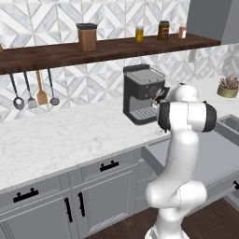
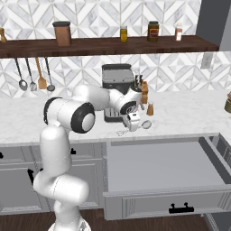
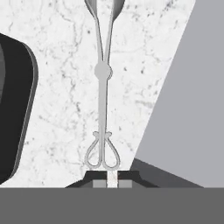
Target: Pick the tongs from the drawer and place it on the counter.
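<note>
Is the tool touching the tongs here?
Not touching. In the hand view, the tool is clear of the loop end of the tongs, above the counter.

Tongs [image 3: 103, 87] – thin polished metal; counter [image 3: 61, 109] – smooth white veined marble; drawer [image 2: 158, 167] – matt grey.

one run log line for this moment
stage: placing | tool: clear of tongs | tongs: over counter, next to coffee machine | drawer: open

Silver tongs [image 3: 103, 87] flat over marble counter [image 3: 57, 65]; drawer [image 2: 158, 169] open
</note>
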Motion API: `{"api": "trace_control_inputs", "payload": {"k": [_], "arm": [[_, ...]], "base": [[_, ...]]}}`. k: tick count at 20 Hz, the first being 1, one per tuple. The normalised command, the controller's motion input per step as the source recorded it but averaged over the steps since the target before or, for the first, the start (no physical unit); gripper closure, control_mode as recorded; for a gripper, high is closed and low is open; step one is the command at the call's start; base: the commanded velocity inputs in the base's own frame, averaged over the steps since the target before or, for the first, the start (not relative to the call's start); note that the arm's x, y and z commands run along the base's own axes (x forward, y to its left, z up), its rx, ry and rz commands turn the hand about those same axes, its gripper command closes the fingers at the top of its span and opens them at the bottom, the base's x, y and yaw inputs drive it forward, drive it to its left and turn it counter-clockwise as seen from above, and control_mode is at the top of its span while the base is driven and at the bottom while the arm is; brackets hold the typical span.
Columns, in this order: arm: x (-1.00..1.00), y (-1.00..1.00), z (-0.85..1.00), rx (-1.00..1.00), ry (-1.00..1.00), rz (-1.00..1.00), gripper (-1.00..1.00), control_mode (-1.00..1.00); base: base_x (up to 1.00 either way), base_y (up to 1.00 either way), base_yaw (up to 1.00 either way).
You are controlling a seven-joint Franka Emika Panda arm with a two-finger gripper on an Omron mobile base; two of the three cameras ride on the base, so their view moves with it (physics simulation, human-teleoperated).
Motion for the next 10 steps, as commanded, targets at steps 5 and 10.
{"api": "trace_control_inputs", "payload": {"k": [5, 10], "arm": [[-0.6, 0.01, 0.92, 0.0, -0.32, -0.17, -1.0, -1.0], [-1.0, 0.0, 0.76, -0.01, -0.56, -0.03, -1.0, -1.0]], "base": [[0.0, 0.0, 0.0], [0.0, 0.0, 0.0]]}}
